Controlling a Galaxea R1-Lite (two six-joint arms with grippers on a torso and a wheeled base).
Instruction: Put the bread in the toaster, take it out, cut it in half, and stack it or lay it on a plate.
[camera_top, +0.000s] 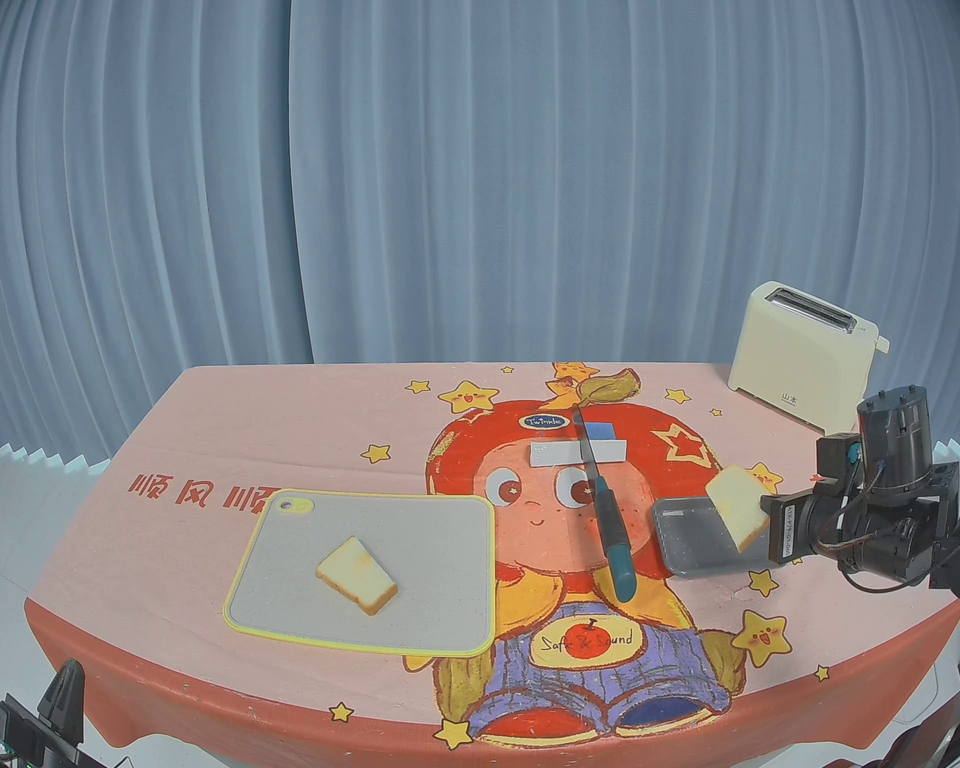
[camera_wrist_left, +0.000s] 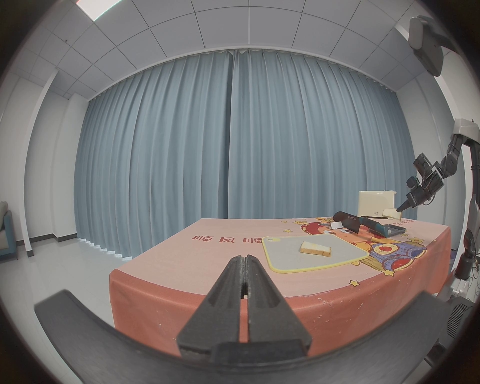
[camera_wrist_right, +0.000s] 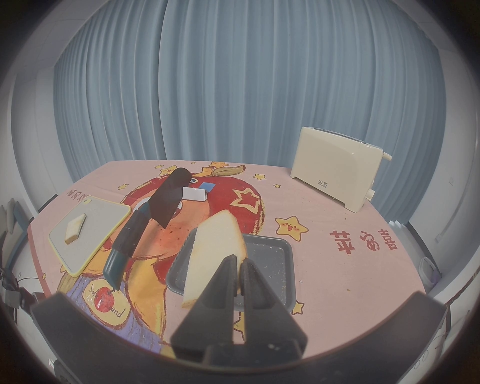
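right gripper: fingers pinched on one bread half, cut slice held tilted on edge, lifted over the grey tray, clear of its floor

second bread half: flat on the cutting board, well to the left of the tray

knife: just left of the tray, between it and the board, handle toward the near edge, blade propped on a small white block

toaster: behind the tray, to its right, at the table's far edge, well apart

left gripper: fingers pressed together, nothing between them, off the table on the side far from the tray, beyond the board
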